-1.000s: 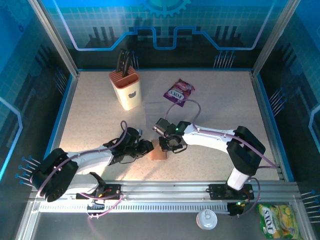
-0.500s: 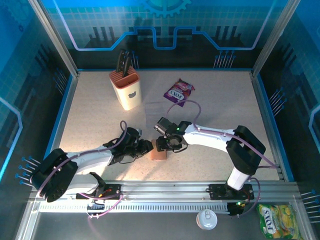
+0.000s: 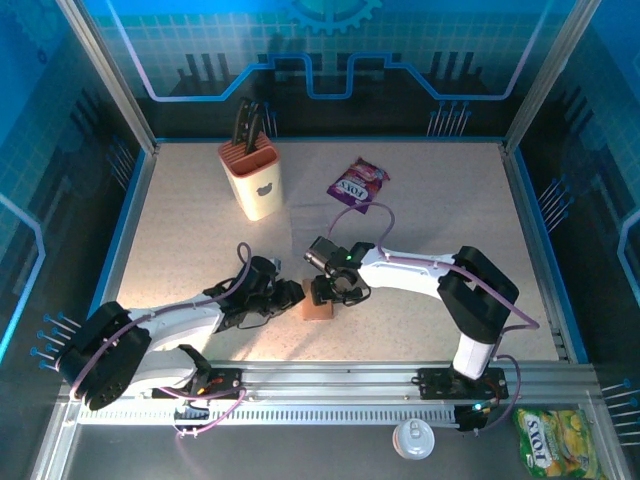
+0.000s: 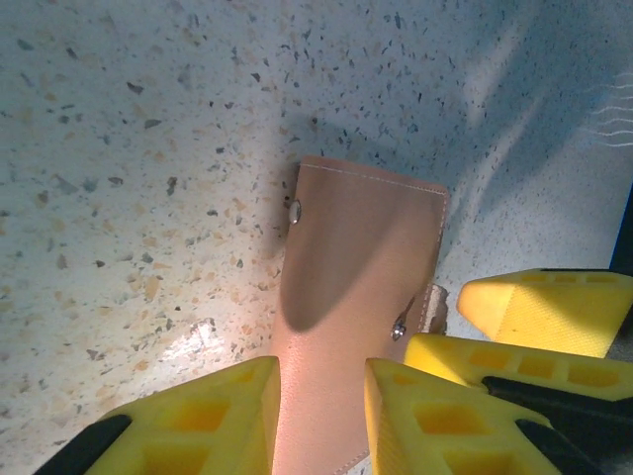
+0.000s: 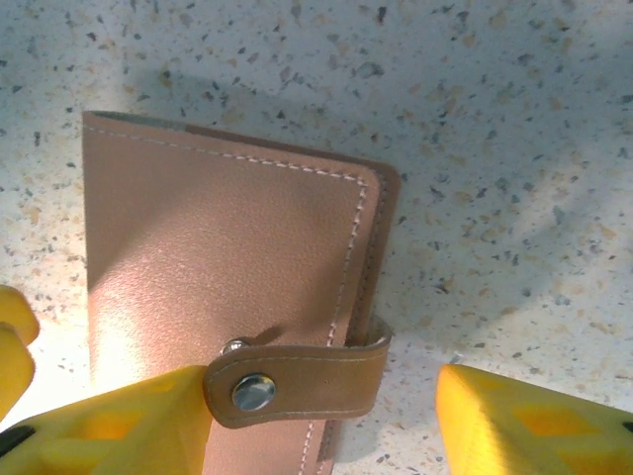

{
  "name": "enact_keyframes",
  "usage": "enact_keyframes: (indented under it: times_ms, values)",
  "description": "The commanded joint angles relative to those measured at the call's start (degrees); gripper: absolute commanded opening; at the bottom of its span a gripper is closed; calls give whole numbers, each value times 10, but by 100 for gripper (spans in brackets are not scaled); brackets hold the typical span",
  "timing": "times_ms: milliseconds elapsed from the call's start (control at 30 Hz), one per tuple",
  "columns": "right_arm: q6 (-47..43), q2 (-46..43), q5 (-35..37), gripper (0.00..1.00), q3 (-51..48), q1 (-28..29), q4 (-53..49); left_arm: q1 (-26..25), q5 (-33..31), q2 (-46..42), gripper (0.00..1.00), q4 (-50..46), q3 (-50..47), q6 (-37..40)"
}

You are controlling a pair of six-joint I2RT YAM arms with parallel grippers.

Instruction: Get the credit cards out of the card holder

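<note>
Near the front edge of the table (image 3: 450,200), between the two arms, the card holder (image 3: 317,311) sits folded shut, so I'd say we're at the opening step and no cards are out yet. Left gripper (image 4: 318,421) is part open over the holder's near end, which looks like it's there to pin it. Right gripper (image 5: 315,401) has its jaws spread apart either side of the strap tab (image 5: 297,381), one finger touching the tab, nothing gripped. Can't tell for sure whether the snap is popped. Next move, my guess: right pinches that tab and peels the cover back while left holds firm, otherwise the whole thing just slides.
</note>
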Motion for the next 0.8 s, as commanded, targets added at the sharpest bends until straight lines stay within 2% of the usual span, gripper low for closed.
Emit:
enact_keyframes:
  times_ms: [0,100,300,767]
  values:
    - [6,-36,25,60,-14,-1,-19,-4,-8,-10,30,-8,-7,-7]
    - [7,-57,27,58,-32,-7,-16,-4,-9,-10,30,-8,-8,-8]
    - [4,-69,11,43,-61,-25,-1,-4,-4,-2,31,0,-5,-7]
    - [5,-35,-58,24,-85,-38,76,-4,4,21,32,8,-1,-9]
